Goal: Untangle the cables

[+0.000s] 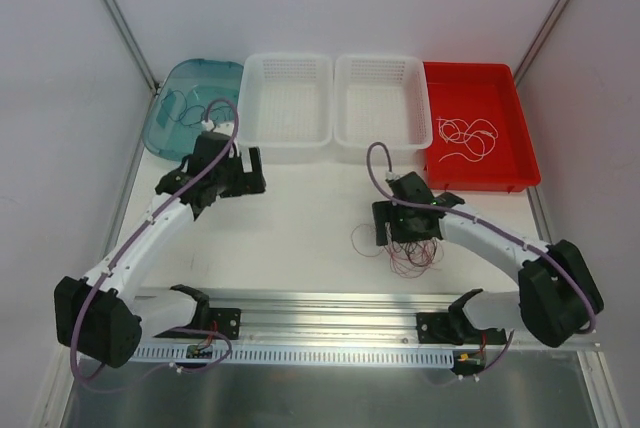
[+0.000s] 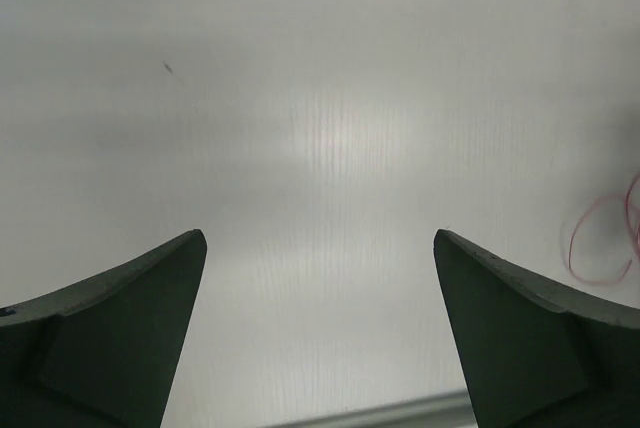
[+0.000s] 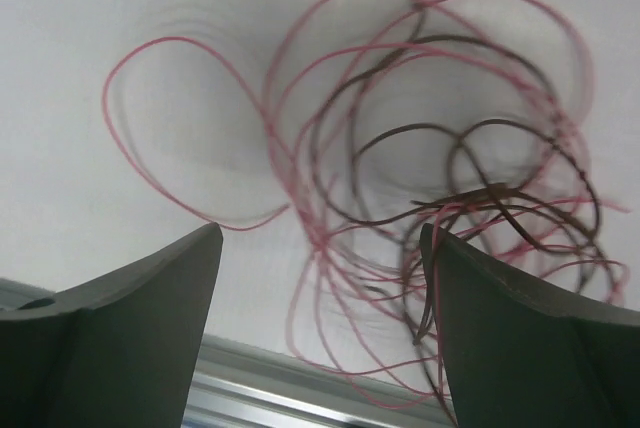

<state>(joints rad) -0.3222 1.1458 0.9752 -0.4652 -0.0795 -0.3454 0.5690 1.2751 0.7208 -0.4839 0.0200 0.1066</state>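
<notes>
Several red, brown cables [image 1: 411, 254] coiled; apparently no long axis.

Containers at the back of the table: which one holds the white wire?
The red tray at the far right: a curly white wire lies in it. The teal tub holds a dark wire; no wire shows in the two white baskets.

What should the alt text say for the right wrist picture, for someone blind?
A loose tangle of pink and brown cables lies on a white table. The right gripper is open, its dark fingers in the bottom corners.
</notes>
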